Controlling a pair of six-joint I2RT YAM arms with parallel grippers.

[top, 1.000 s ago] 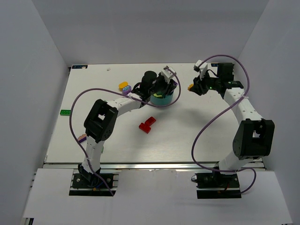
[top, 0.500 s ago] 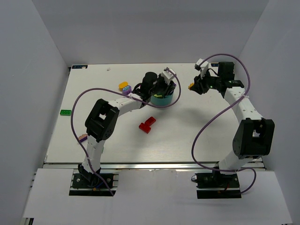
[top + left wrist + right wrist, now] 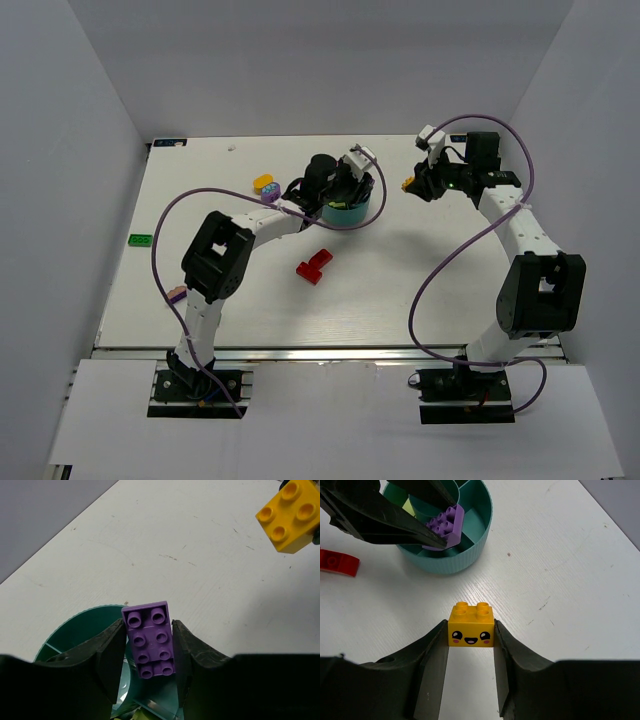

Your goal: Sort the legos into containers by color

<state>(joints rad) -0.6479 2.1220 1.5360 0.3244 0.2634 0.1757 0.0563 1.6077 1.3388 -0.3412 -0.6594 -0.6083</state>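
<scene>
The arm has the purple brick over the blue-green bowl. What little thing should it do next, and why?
Probably open the left gripper a little and let the purple brick drop. The brick is pinched by its long sides and hangs inside the rim of the teal dish, over one pocket, so it likely needs no more carrying.

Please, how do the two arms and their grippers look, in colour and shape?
The left arm and right arm have white links with black boxy joints. A purple cable loops along each. The left gripper and right gripper have dark, flat, tapering fingers.
</scene>
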